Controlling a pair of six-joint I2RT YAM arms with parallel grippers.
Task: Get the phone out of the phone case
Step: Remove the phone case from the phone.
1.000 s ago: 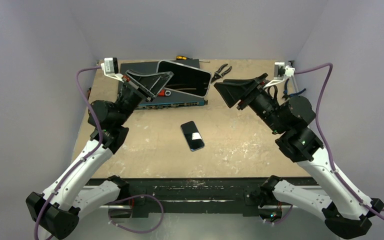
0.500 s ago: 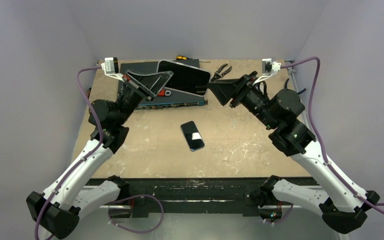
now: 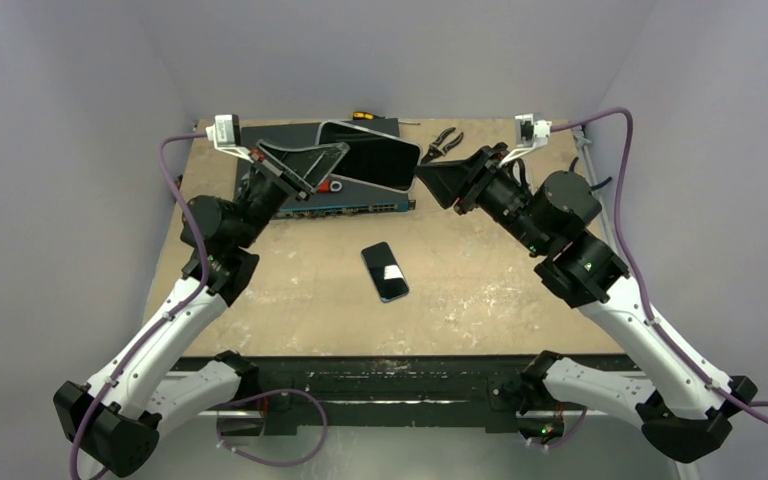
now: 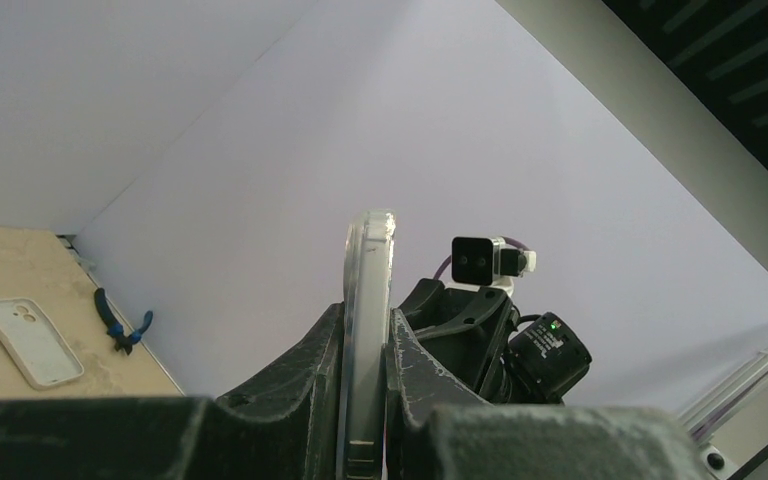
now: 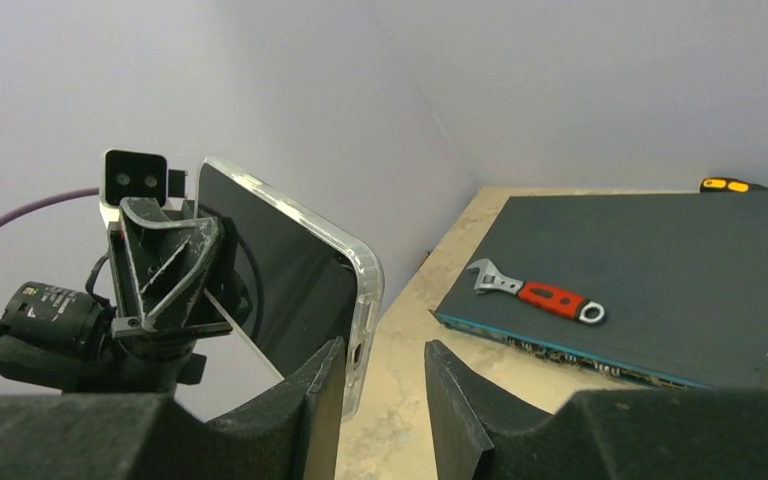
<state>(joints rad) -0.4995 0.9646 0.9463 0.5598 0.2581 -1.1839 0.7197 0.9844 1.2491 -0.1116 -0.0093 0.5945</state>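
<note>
L claw (image 4: 364, 342) is clenched on the phone (image 3: 368, 155), still in its clear case, held up on edge over the dark box (image 5: 660, 270) at the back of the table (image 3: 480, 290). R claw (image 5: 384, 372) is spread apart right at the phone's free corner; can't tell if touching. A 2nd phone (image 3: 385, 271) lies mid-table.

We've got the phone (image 3: 365, 155) raised near the box (image 3: 355, 203) at back, wrench (image 3: 332, 185) on the box, pliers (image 3: 442, 143) to its right, second phone (image 3: 385, 271) mid-table in front.
</note>
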